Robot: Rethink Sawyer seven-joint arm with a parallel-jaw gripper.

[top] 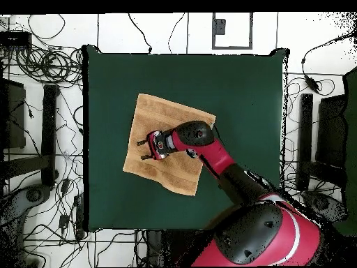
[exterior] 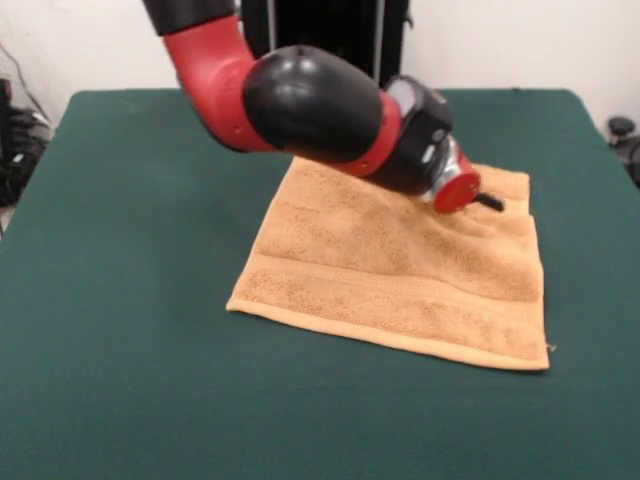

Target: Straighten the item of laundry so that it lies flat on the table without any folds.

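Note:
The tan-orange towel [exterior: 400, 270] lies spread out on the green table [exterior: 120, 250], a woven band running along its near edge. It looks mostly flat, with slight wrinkles at its far right part by the gripper. My gripper [exterior: 490, 202] is low over that part of the towel, tilted sideways. In the overhead view the towel [top: 167, 112] sits left of the table's [top: 244, 91] centre. There my gripper [top: 142, 149] points toward the towel's left edge with two fingers apart and nothing between them. My arm hides part of the towel.
The red and black arm [exterior: 300, 100] reaches across the towel's far side. The black pedestal [exterior: 320, 30] stands behind the table. Cables and equipment [top: 42, 105] lie on the floor round the table. Wide green cloth surrounds the towel on all sides.

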